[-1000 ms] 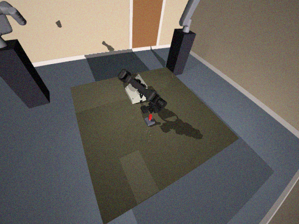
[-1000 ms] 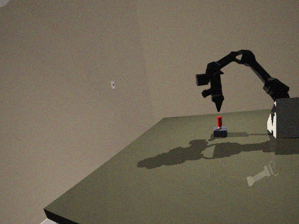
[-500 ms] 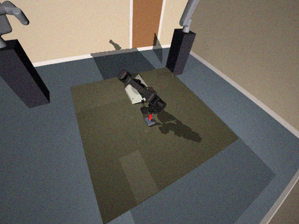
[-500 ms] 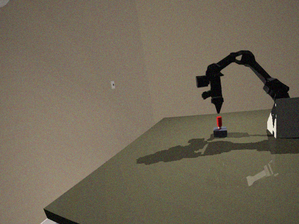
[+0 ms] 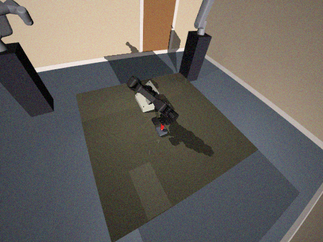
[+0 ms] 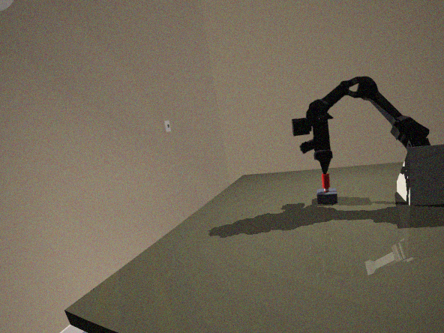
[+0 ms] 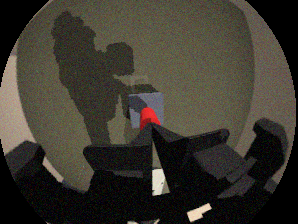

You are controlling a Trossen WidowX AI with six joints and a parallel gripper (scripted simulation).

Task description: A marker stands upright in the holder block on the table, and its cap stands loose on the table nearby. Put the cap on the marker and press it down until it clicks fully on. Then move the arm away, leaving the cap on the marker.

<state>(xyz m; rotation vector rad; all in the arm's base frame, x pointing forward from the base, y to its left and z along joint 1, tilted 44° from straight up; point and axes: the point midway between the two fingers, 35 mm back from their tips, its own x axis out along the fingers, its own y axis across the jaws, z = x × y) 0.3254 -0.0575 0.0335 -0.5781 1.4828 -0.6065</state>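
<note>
The red cap (image 5: 162, 127) (image 6: 325, 181) (image 7: 148, 117) sits upright on top of the marker, over the grey-blue holder block (image 5: 161, 131) (image 6: 327, 197) (image 7: 155, 101). A short pale piece of the marker (image 6: 326, 190) shows between the cap and the block. My gripper (image 6: 325, 172) (image 7: 150, 125) is shut with nothing between its fingers. It points straight down, and its closed tips are at the top of the cap, apparently touching it. In the top view the fingertips are hard to make out against the dark arm.
The arm's pale base plate (image 5: 144, 103) is behind the holder block on the dark olive table (image 5: 114, 163) (image 6: 225, 277). The arm's shadow falls beside the block. Dark pedestals (image 5: 27, 84) (image 5: 194, 54) with grey arms stand on the floor beyond the table.
</note>
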